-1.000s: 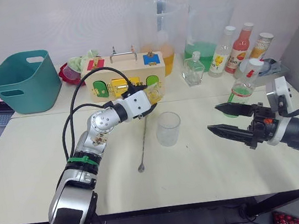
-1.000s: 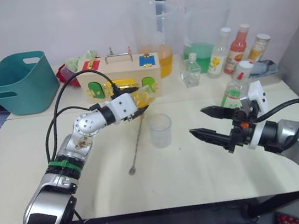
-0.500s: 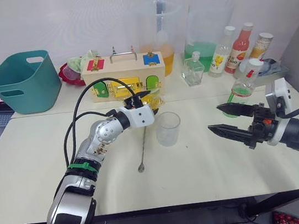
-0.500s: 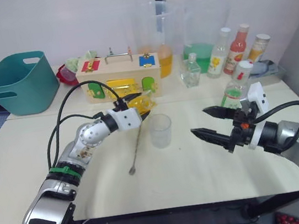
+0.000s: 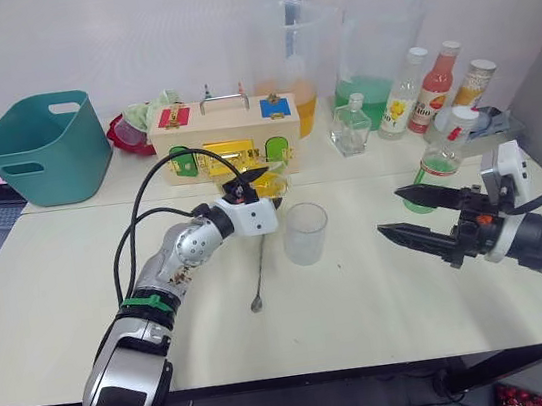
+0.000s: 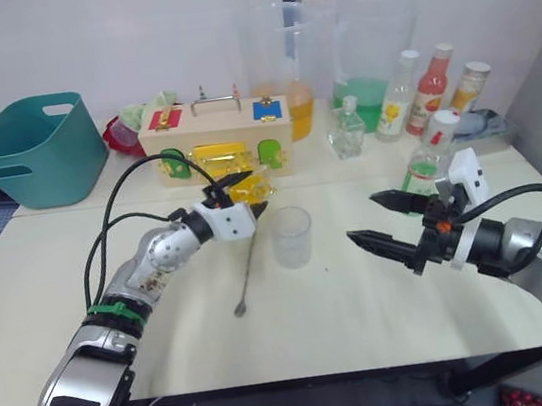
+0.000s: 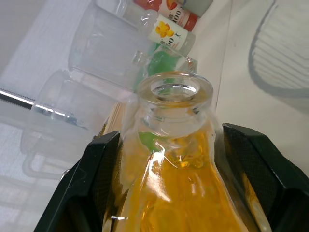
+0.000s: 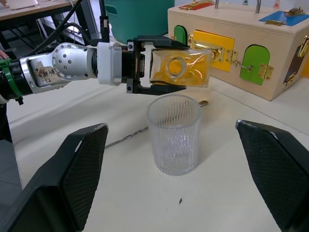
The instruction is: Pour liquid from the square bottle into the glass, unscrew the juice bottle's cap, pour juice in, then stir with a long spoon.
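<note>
Nearest: right gripper (image 5: 416,216) held well above the table (image 5: 385,298), fingers spread wide, nothing between them. Just beyond its upper finger, the juice bottle (image 5: 439,167) upright, white cap (image 5: 464,116) on, untouched. Well ahead of the fingertips, toward the other arm, the glass (image 5: 306,232) upright and apparently empty.

Beside the glass, on the left gripper's side, the long spoon (image 5: 258,263) flat on the table, bowl end toward the near edge, handle running under the left gripper.

Left gripper (image 6: 240,193) closed on the square bottle (image 8: 179,68), one black finger (image 7: 99,174) against each flat side. Bottle tipped close to horizontal, open mouth (image 7: 175,90) aimed at the glass, no stopper fitted. Mouth positioned above and just behind the rim, not clearly over the opening. No stream visible; yellow liquid pooled along the lower side of the body.

Behind the left gripper: wooden latch box (image 5: 224,135), then two tall pitchers (image 5: 298,63) and a row of bottles (image 5: 402,94) at the far edge; teal tub (image 5: 43,146) far to the outer side.

Judged step: start of the first pour.

Probable faults:
- Spill onto the table short of the glass, caused by further tilt before the mouth is over the opening.
- Surge and splash, caused by the wide neck and fast rotation.
- Glass knocked over or pushed away, caused by the neck striking the rim.
- Bottle slipping in the grip, caused by smooth glass sides and shifting liquid weight.
</note>
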`<state>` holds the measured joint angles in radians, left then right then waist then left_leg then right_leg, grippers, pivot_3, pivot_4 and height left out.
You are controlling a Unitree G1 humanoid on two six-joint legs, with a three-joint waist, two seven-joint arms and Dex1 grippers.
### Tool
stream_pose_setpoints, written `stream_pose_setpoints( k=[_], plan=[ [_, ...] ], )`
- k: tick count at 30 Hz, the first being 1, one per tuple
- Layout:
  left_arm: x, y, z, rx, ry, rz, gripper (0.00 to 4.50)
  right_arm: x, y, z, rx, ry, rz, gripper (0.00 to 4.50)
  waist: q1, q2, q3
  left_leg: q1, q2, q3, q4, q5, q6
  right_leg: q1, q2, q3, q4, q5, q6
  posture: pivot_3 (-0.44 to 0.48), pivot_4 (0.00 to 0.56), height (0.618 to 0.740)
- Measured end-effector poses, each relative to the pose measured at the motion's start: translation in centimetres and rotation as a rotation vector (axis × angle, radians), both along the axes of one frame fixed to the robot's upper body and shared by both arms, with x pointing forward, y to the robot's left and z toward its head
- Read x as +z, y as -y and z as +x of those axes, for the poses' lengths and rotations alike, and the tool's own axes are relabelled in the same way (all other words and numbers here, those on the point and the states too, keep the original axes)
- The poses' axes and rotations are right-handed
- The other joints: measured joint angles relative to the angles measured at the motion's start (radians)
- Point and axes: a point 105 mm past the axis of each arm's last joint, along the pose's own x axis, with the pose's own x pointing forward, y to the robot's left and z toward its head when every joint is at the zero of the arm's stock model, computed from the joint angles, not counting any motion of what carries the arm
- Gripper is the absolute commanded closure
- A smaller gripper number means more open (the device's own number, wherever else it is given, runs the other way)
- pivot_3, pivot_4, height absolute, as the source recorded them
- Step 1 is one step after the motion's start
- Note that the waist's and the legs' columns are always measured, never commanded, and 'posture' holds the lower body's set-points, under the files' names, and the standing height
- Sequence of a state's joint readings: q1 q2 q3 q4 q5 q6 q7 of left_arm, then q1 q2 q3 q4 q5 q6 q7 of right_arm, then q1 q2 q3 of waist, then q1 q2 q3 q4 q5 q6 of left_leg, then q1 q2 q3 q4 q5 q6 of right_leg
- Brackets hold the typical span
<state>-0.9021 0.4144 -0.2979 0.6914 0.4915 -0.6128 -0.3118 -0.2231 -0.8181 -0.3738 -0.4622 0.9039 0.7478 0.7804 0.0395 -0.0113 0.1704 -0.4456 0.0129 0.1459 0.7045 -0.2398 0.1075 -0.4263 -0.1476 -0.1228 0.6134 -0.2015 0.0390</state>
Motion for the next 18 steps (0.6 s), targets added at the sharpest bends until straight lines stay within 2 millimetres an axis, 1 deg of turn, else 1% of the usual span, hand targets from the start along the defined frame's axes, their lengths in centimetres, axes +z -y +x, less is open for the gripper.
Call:
stream_pose_setpoints(
  k=[6, 14, 18],
  plan=[
    [-0.1, 1.1, -0.5, -0.043, 0.061, 0.058, 1.72, -0.3, 0.2, 0.3, -0.034, -0.001, -0.020, 0.00, -0.001, 0.000, 0.000, 0.000, 0.000, 0.000, 0.000, 0.000, 0.000, 0.000, 0.000, 0.000, 0.000, 0.000, 0.000, 0.000, 0.150, 0.733],
    [1.2, 1.3, -0.2, -0.035, 0.139, 0.064, 1.72, -0.5, 0.3, 0.5, -0.050, -0.004, -0.029, 0.00, 0.000, 0.000, 0.000, 0.000, 0.000, 0.000, 0.000, 0.000, 0.000, 0.000, 0.000, 0.000, 0.000, 0.000, 0.000, 0.000, 0.150, 0.733],
    [1.7, 1.2, -0.1, -0.025, 0.196, 0.102, 1.72, -0.5, 0.3, 0.6, -0.057, -0.001, -0.036, 0.00, -0.001, 0.000, 0.000, 0.000, 0.000, 0.000, 0.000, 0.000, 0.000, 0.000, 0.000, 0.000, 0.001, 0.000, 0.000, 0.000, 0.150, 0.733]
  ],
)
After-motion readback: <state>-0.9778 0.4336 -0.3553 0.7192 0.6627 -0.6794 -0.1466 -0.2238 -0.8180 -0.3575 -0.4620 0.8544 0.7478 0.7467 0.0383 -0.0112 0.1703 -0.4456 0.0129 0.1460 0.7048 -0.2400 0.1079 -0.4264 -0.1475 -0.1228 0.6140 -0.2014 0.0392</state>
